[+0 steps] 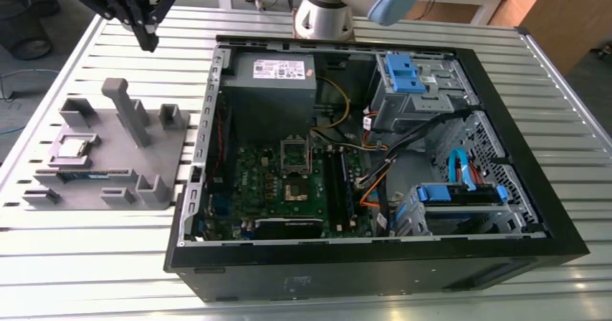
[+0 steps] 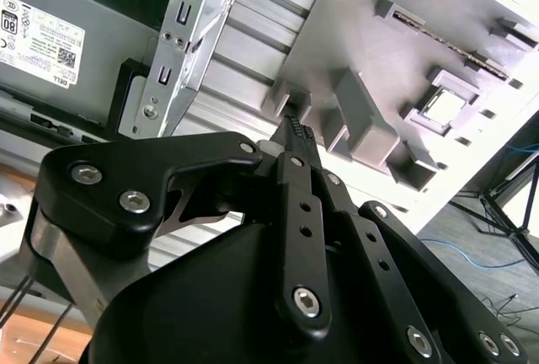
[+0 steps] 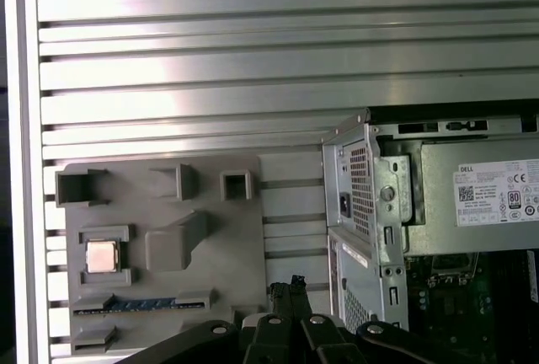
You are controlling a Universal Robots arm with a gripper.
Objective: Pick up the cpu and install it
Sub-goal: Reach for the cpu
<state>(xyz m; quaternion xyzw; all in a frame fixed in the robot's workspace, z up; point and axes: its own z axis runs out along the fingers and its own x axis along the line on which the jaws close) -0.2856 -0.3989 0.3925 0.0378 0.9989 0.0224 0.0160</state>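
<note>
I hang over the slatted metal table (image 1: 96, 264), my gripper (image 1: 149, 43) up above the far edge of the grey fixture tray (image 1: 177, 145) and just off the corner of the open computer case (image 1: 383, 260). My jaws are pressed together, tips meeting, with nothing between them; both wrist views show my fingertips (image 3: 286, 288) closed to a point over the strip of table between tray and case. The cpu (image 1: 74, 147) lies flat in its square pocket on the tray, silvery top up, toward the exterior view's left and well apart from me. In the first wrist view the cpu (image 3: 102, 256) sits in that same pocket, with the green memory stick (image 3: 139, 303) in the slot just beside it. Inside the case the motherboard (image 1: 277, 185) lies face up, and the power supply (image 1: 275, 70) sits in the case corner nearest me.
</note>
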